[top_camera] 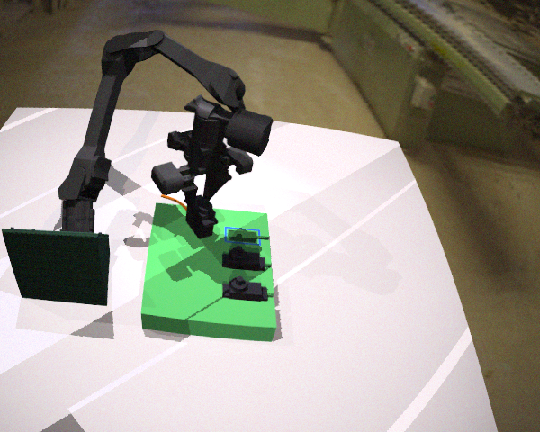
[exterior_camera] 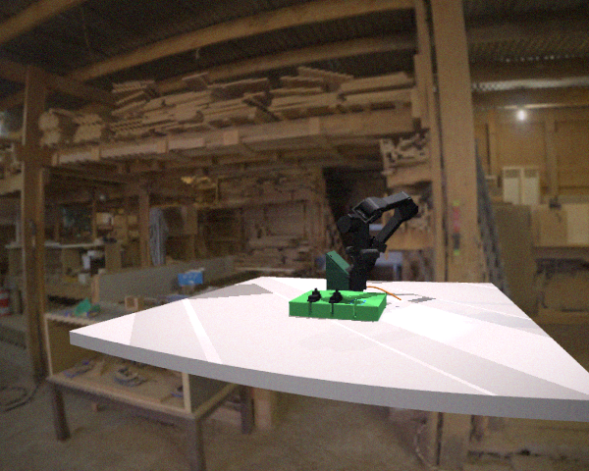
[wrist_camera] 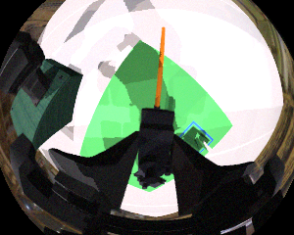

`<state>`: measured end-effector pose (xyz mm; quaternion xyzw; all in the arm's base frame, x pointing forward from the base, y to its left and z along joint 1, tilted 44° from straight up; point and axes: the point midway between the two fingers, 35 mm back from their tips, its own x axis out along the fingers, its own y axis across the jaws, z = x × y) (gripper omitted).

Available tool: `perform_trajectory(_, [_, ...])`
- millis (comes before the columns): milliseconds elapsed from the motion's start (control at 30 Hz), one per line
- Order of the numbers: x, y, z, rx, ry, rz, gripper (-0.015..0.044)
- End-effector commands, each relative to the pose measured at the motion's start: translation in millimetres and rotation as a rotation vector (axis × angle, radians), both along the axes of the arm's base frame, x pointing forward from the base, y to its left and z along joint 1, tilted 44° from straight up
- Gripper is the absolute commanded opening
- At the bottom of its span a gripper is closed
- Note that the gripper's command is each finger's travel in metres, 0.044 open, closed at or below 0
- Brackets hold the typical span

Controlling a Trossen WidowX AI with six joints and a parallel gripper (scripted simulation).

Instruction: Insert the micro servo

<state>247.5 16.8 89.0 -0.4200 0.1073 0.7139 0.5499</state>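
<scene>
My gripper (top_camera: 199, 208) (wrist_camera: 155, 136) is shut on the loose black micro servo (top_camera: 203, 225) (wrist_camera: 157, 122), over the back part of the green deck (top_camera: 166, 297) (exterior_camera: 315, 309) (wrist_camera: 105, 115). The servo looks tilted in the top view; its shaft direction and the height of its underside are hard to tell. Its orange cable (top_camera: 173, 200) (exterior_camera: 386, 291) (wrist_camera: 160, 73) sticks out toward the back, away from the pocket. The blue outline (top_camera: 242, 228) (wrist_camera: 194, 122) marks the empty pocket, to the right of the servo, with a side notch at the deck's right edge in the top view.
Two seated black servos (top_camera: 243, 259) (top_camera: 245, 289) stand in a row beside the marked pocket, shafts up; they also show in the exterior view. A dark green slanted panel (top_camera: 58, 267) (exterior_camera: 337, 274) (wrist_camera: 51, 105) stands left of the deck, near the arm's base.
</scene>
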Motion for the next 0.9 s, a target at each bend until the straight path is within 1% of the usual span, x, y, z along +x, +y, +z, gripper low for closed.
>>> perform_trajectory(0, [1.9,1.7,6.3,-0.002,-0.004,-0.016,0.0])
perform_trajectory(133, [1.9,1.7,6.3,-0.005,0.051,-0.073,0.0])
perform_trajectory(867, [1.9,1.5,6.1,-0.033,0.581,-0.621,0.0])
